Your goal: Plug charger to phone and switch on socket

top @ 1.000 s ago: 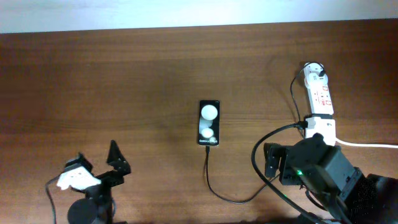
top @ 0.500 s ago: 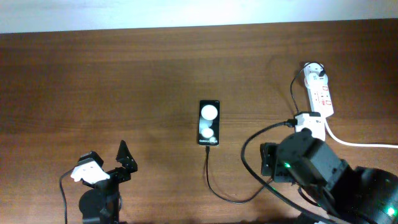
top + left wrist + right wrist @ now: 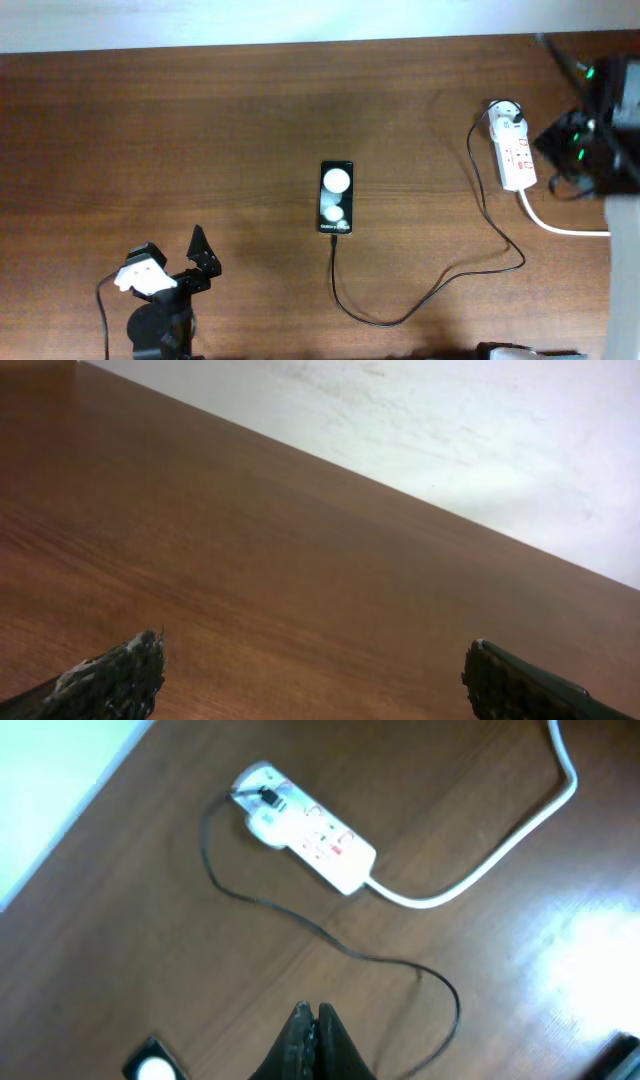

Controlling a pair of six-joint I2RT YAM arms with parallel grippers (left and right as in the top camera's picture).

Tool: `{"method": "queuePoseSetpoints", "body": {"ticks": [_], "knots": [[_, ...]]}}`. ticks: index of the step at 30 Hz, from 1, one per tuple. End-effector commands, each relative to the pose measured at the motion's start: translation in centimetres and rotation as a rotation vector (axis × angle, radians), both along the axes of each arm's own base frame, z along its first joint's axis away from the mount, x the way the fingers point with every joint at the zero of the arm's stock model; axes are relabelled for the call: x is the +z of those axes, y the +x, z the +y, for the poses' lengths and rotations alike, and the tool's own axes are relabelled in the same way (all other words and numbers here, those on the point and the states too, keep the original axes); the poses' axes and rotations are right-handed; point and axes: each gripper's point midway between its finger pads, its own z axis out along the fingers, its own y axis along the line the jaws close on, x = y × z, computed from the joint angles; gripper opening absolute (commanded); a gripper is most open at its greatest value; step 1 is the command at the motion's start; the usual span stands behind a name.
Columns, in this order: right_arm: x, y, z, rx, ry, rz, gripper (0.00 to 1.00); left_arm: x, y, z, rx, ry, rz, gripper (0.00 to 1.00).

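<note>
The right pincer (image 3: pixel 312 1032), fingers pressed together on nothing, hangs over the bench (image 3: pixel 200 130) right of the phone (image 3: pixel 337 198). The left pincer (image 3: pixel 315 680), spread wide, sits to the phone's near left. The charger (image 3: pixel 385 323) loops from the phone's near edge to the socket (image 3: pixel 513 152), which lies well right of the phone.

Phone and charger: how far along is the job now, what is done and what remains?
Looks done: the cable of the charger meets the bottom edge of the phone, and its adapter sits in the socket. In hand: nothing; the right gripper is shut and empty near the socket, the left gripper open, far off. Left: switching the socket on; I cannot tell its state.
</note>
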Motion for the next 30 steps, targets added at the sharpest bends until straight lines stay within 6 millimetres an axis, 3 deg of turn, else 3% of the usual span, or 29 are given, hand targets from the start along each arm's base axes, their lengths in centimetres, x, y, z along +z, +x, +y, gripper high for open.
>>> {"method": "queuePoseSetpoints", "body": {"ticks": [1,3,5,11,14,16,22,30], "knots": [[-2.3,4.1,-1.7,0.014,0.118,0.055,0.04,-0.1,0.0,0.0,-0.003,-0.007,-0.003,0.99],[-5.3,7.2,-3.6,-0.009,0.176,0.104,0.04,-0.1,0.0,0.0,-0.003,-0.007,-0.003,0.99],[-9.8,9.8,-6.0,-0.048,0.211,0.164,0.04,-0.1,0.0,0.0,-0.003,-0.007,-0.003,0.99],[-20.8,13.3,-8.2,-0.073,0.268,0.299,0.04,-0.1,0.0,0.0,-0.003,-0.007,-0.003,0.99],[-24.1,13.8,-8.3,-0.076,0.283,0.343,0.04,-0.1,0.0,0.0,-0.003,-0.007,-0.003,0.99],[-25.1,14.4,-8.5,-0.075,0.279,0.335,0.04,-0.1,0.0,0.0,-0.003,-0.007,-0.003,0.99],[-25.3,15.7,-9.1,-0.072,0.259,0.288,0.04,-0.1,0.0,0.0,-0.003,-0.007,-0.003,0.99],[-27.5,15.9,-9.1,-0.072,0.267,0.311,0.04,-0.1,0.0,0.0,-0.003,-0.007,-0.003,0.99]]}}
